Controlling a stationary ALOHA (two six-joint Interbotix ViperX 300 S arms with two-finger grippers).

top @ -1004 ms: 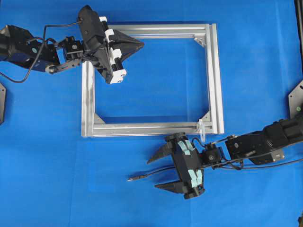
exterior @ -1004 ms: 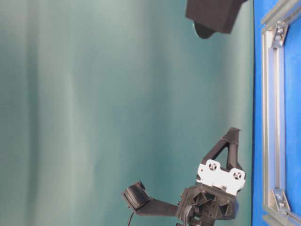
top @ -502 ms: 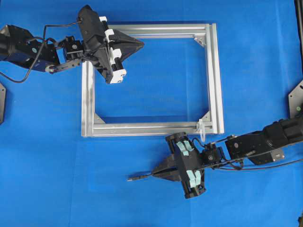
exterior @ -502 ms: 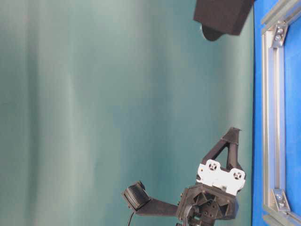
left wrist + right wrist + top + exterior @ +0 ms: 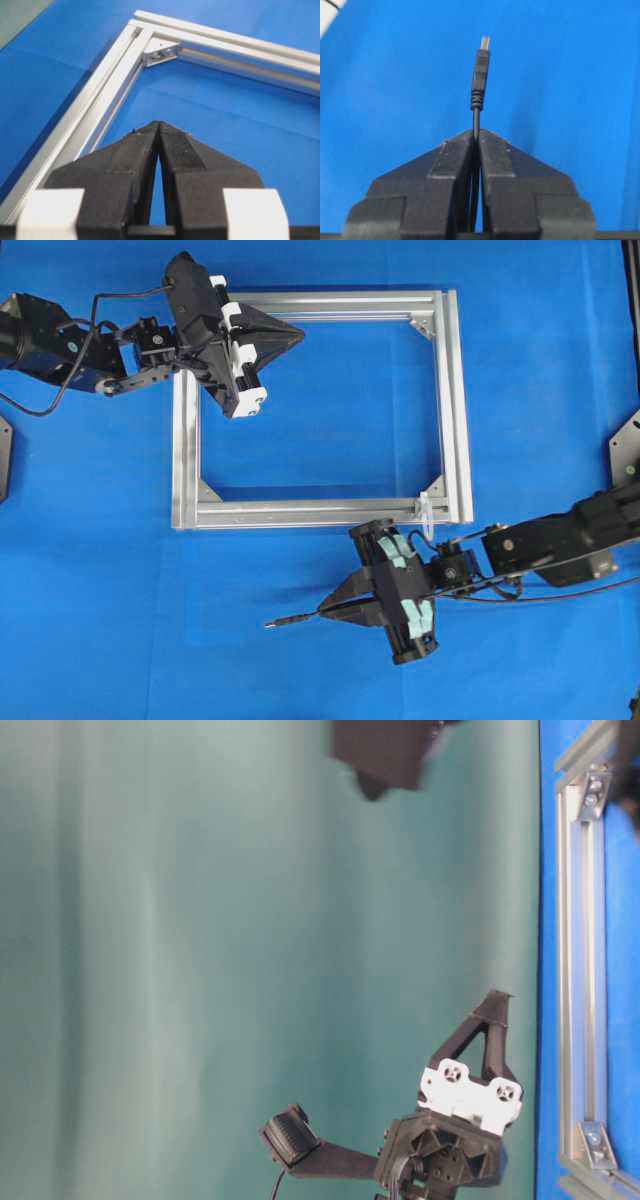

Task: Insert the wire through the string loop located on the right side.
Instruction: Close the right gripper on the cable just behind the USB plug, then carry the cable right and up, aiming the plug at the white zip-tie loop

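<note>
The wire (image 5: pixel 300 617) lies pinched between the closed fingers of the right gripper (image 5: pixel 330 608) over the blue table (image 5: pixel 100 590), just outside the near bar of the silver aluminium frame (image 5: pixel 455 400). Its metal-tipped plug (image 5: pixel 481 70) juts past the fingertips (image 5: pixel 492 145), pointing away from the frame's near right corner. At the frame's far left corner, the left gripper (image 5: pixel 297 334) hangs above the bars, jaws pressed together on nothing. The string loop (image 5: pixel 425 511), whitish and tiny, sits on the frame's near bar by the near right corner bracket (image 5: pixel 436 487), just beside the right gripper's wrist.
</note>
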